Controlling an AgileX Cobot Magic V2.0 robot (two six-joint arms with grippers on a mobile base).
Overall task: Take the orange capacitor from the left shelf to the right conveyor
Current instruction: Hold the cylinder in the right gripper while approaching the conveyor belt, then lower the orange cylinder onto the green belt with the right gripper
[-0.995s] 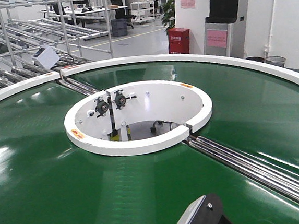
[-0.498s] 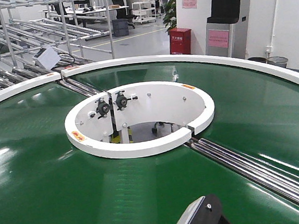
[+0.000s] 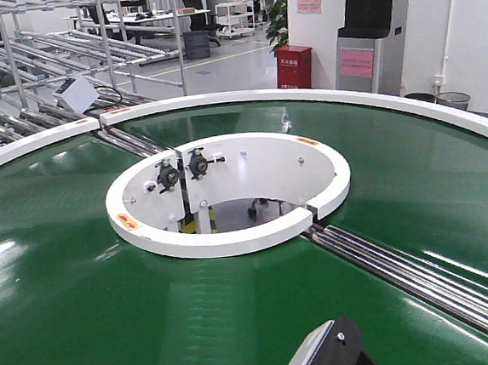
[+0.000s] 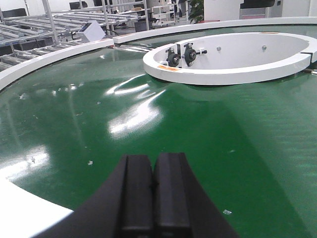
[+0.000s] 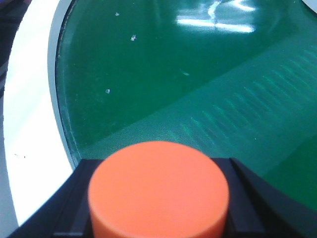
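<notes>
- one orange capacitor [image 5: 158,193], clamped between the black fingers [image 5: 69,203] of the right gripper [image 5: 157,173], over the right conveyor [image 5: 198,74] near its white rim.
- flat round end faces the wrist camera; long axis runs along the line of sight.
- left gripper [image 4: 153,196]: pads pressed together, holding nothing.

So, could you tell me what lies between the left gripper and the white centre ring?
Only bare green belt with small specks runs from left gripper to centre ring, per the left wrist view.

capacitor [image 5: 158,186] in right claw [image 5: 158,218] | above conveyor [image 5: 29,124] belt, just inside outer rim | left claw [image 4: 153,198] above belt
</notes>
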